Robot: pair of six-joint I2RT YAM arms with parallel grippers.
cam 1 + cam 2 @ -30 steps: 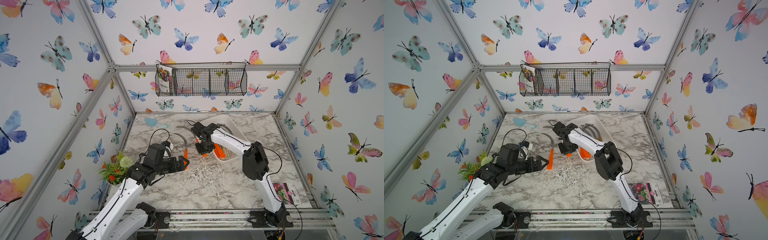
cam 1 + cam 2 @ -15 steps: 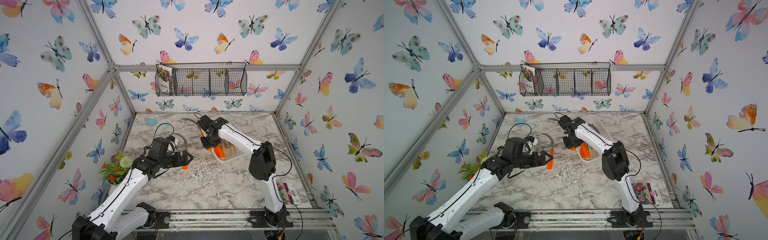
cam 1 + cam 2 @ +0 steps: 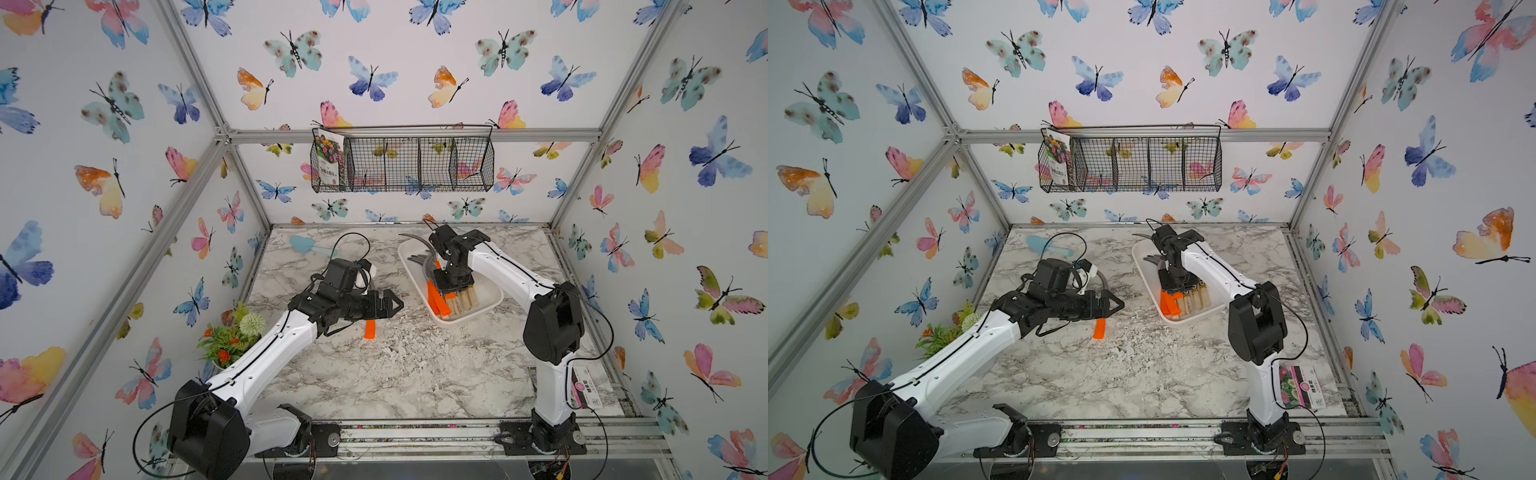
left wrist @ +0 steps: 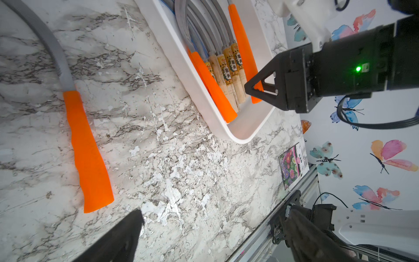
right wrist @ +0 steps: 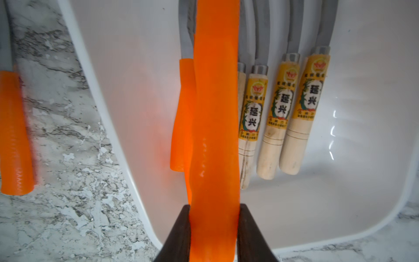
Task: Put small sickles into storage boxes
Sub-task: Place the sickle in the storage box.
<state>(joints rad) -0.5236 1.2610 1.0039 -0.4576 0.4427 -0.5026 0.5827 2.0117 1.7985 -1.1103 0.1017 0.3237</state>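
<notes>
Right end effector (image 5: 214, 211) pinches an orange-handled sickle (image 5: 215, 102) over the tray (image 5: 136, 90); left end effector (image 3: 390, 305) hangs spread above the loose sickle (image 3: 370, 328)

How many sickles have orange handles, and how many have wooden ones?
Orange-handled sickles: 4 (one on the table, two lying in the white tray, one in the jaws of the right gripper)
Wooden-handled sickles: 4, all in the tray
Total: 8

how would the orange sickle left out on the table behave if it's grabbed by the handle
That sickle probably stays stiff: moulded handle, metal blade. The long curved blade may make it swing in a grip. The flattish handle looks unlikely to roll.
</notes>
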